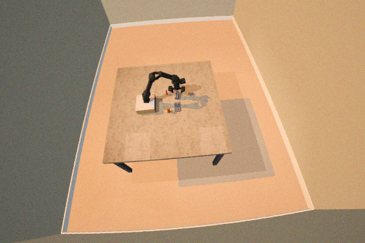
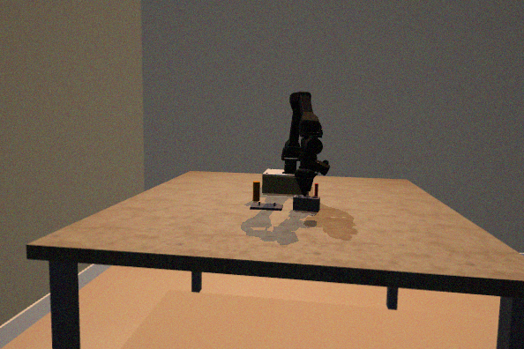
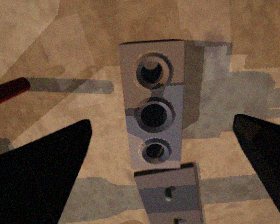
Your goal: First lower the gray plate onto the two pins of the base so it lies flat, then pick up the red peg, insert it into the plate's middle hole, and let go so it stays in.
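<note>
The gray plate (image 1: 177, 96) (image 2: 306, 204) (image 3: 176, 97) is a thick block with three holes in a row on top. It rests on the table beside the base. The base (image 1: 177, 107) (image 2: 265, 207) (image 3: 156, 198) is a flat slab with two short upright pins and nothing on them. The red peg (image 1: 166, 92) (image 2: 316, 189) (image 3: 10, 92) stands upright on the robot's side of the plate. My gripper (image 1: 177, 91) (image 2: 305, 195) (image 3: 161, 123) is open and empty, pointing down over the plate, one finger to each side in the wrist view. The exterior view does not show the exact height gap.
An orange cylinder (image 1: 168, 110) (image 2: 256, 191) stands upright near the base, toward the robot. The arm's white mounting box (image 1: 145, 104) (image 2: 278, 184) is behind it on the table (image 1: 172, 138) (image 2: 198, 229). Arm shadows fall around the plate and base.
</note>
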`<state>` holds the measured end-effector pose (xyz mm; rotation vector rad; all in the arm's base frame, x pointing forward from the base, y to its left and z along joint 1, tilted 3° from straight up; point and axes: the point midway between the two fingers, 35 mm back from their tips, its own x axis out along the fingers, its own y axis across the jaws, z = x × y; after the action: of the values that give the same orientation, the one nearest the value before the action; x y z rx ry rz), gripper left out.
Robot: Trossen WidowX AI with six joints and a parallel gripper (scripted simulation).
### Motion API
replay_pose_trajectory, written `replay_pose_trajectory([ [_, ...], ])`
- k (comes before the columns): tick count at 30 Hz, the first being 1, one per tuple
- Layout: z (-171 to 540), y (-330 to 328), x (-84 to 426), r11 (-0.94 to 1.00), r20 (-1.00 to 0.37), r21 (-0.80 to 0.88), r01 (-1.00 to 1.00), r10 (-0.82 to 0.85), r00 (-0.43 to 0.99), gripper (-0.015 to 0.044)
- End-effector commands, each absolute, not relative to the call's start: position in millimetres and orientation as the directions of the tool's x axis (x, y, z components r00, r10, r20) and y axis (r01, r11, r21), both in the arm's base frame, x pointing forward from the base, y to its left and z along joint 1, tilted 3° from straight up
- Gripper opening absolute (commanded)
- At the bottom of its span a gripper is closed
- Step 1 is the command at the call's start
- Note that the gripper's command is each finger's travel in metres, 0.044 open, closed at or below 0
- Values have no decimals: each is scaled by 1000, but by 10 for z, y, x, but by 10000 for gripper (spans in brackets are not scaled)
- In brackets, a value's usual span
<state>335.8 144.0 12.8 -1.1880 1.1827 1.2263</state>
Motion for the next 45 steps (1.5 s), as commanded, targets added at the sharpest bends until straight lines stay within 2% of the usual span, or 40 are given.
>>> replay_pose_trajectory([
  [1,9,1437,3326,-8,-999,15,-1000,30,-15,440],
  [31,-435,1446,3312,-8,-999,15,-1000,30,-16,440],
  [41,-435,1446,3312,-8,-999,15,-1000,30,-16,177],
  [45,-435,1446,3312,-8,-999,15,-1000,30,-16,151],
])
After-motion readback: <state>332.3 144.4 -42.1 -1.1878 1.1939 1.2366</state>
